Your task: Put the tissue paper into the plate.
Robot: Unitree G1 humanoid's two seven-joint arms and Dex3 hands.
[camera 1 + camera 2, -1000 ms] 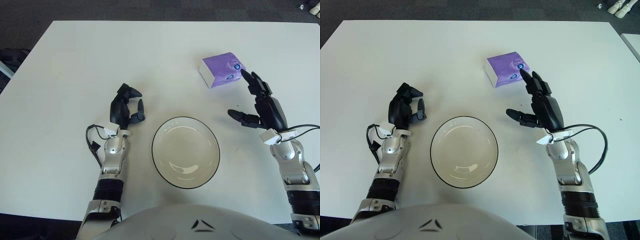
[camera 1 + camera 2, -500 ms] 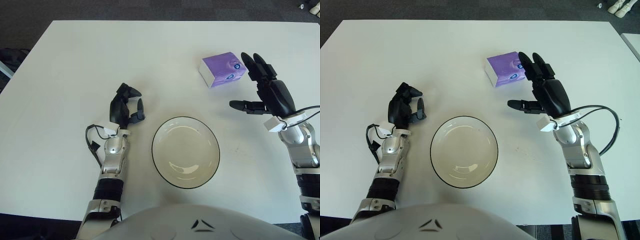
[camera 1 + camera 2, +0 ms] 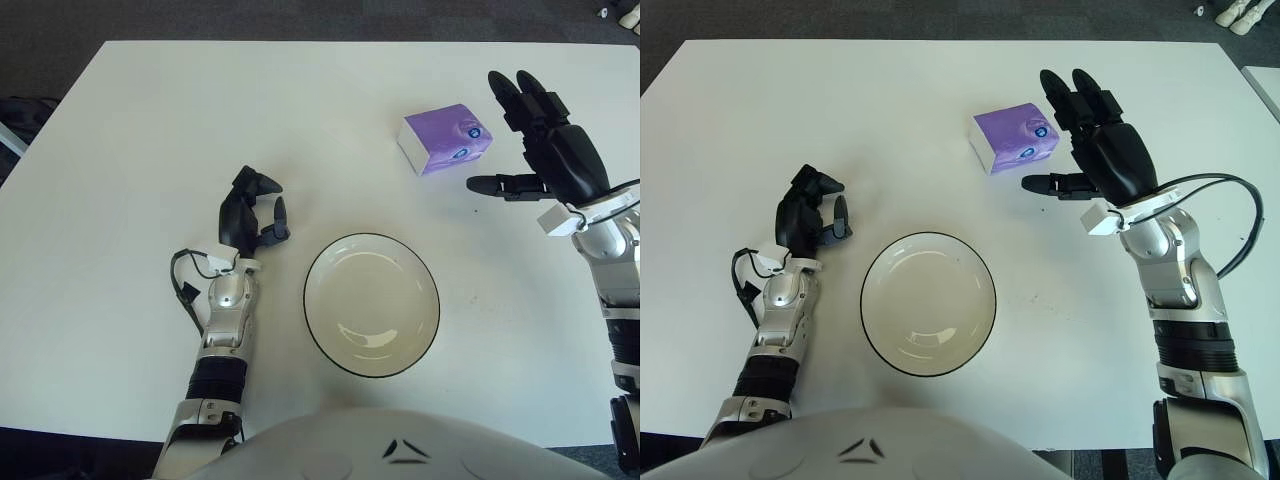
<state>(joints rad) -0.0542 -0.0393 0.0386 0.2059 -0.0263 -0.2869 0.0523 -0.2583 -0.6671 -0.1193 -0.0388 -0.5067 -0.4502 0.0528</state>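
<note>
Tissue paper lies on bench at 1 o'clock from empty plate. Right hand beside it, fingers spread, holding nothing. Left hand at plate's 10 o'clock. Risk: off-centre closing could shove the pack away.

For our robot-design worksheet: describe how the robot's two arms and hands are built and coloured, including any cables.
Both hands, left hand and right hand, are black with three jointed fingers. A white tab sits at each wrist. The forearms are silver metal with ribbed black sections nearer the body. Black cables loop beside both wrists.
</note>
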